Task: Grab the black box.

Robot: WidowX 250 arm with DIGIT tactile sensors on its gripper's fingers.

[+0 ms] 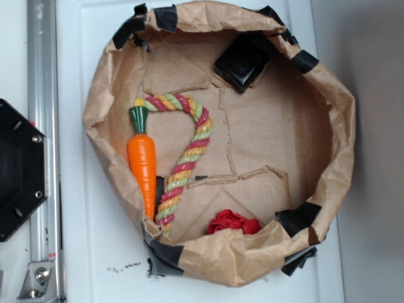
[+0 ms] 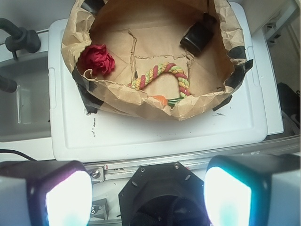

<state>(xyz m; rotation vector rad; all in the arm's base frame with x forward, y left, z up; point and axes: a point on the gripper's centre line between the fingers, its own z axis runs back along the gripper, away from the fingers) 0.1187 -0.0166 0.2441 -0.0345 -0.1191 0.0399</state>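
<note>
1. Black box [image 1: 242,62] is the goal, yet from the end effector [image 2: 148,190] it lies well apart: the two fingers [image 2: 66,193] fill the bottom corners of the wrist view, spread wide with nothing between them.
2. Directly beneath the end effector sits the black hexagonal plate [image 2: 160,190] with its screws, beside a metal rail [image 1: 41,126]; neither is the target.
3. Beyond that comes the white bench [image 2: 155,136], carrying a crumpled brown paper nest [image 1: 107,82] whose rim is held together with black tape strips [image 1: 297,218].
4. Inside the nest, nearest the arm's side, an orange carrot toy [image 1: 142,161] lies alongside a looped, striped rope toy [image 1: 189,145]; a red fabric piece [image 1: 233,222] sits against one wall.
5. At the far side, tucked against the paper wall, rests the glossy box, tilted on the slope, one corner pointing inward.
6. My judgement: the approach has not begun; the arm must travel over the rim and descend steeply, since the wall crowds the box.
</note>
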